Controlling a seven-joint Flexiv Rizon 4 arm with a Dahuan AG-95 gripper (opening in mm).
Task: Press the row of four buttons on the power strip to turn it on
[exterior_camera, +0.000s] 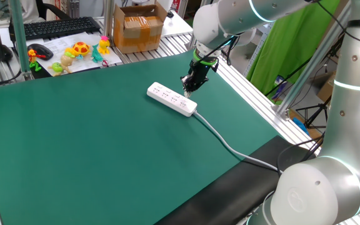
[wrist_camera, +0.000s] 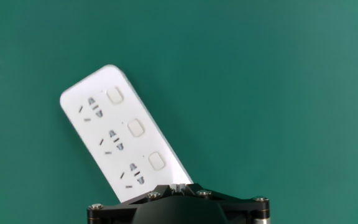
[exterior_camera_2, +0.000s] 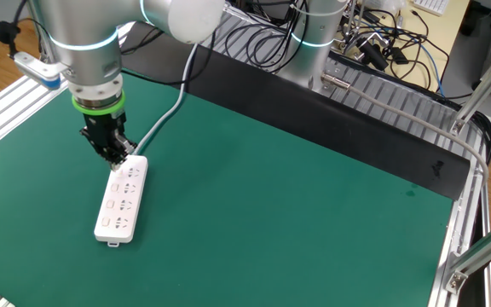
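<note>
1. The power strip [exterior_camera: 171,99] lies flat on the green surface [exterior_camera: 92,144], toward its far right in one fixed view.
2. Its cable [exterior_camera: 230,147] runs off to the near right edge.
3. The gripper [exterior_camera: 189,88] points straight down over the strip's cable end, fingers closed together, holding nothing.
4. Three buttons [wrist_camera: 135,128] show in the hand view.

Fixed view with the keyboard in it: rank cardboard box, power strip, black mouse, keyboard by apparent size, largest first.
1. keyboard, the longest span
2. cardboard box, shorter but bulkier; close to the keyboard, so that order is unsure
3. power strip, nearer the camera, which flatters it
4. black mouse
</note>
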